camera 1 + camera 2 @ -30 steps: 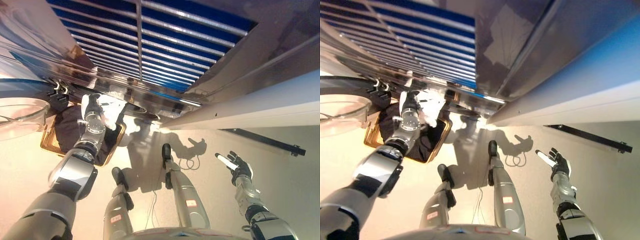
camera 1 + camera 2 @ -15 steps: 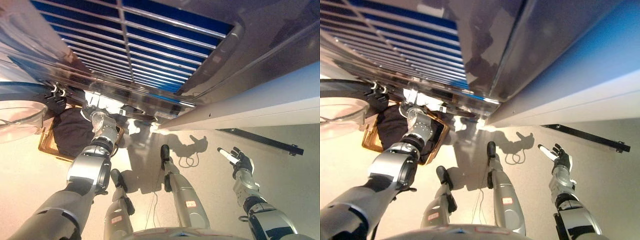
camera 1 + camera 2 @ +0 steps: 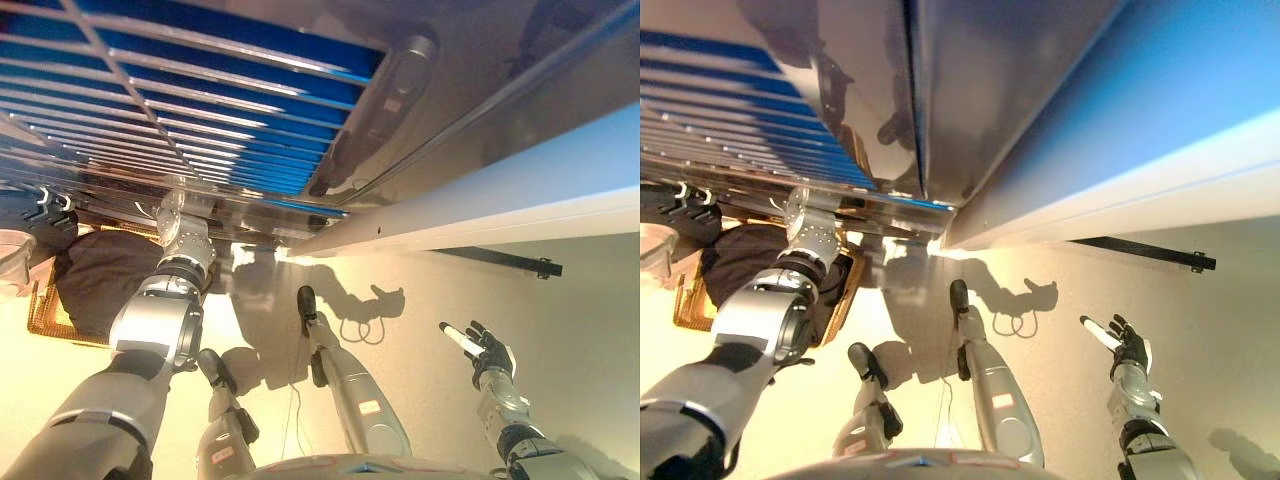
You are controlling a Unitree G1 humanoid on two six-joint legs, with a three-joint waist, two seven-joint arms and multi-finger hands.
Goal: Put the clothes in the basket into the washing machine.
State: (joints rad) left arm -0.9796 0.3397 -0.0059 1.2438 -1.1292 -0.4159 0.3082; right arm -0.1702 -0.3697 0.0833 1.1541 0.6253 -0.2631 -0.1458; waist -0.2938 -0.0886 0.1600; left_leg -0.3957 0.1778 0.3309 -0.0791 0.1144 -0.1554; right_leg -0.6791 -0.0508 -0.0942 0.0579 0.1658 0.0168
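Pale floor carries the wicker basket [image 3: 40, 318] at far left, dark clothes [image 3: 100, 285] heaped inside. Left robot hand [image 3: 176, 213] reaches up beyond them, fingers hidden; right robot hand [image 3: 487, 352] hangs well apart, fingers spread, empty.

You have dark, near-black clothes [image 3: 100, 285] heaped in a tan woven basket [image 3: 45, 312], under a metal panel [image 3: 200, 90] striped deep blue and silver.
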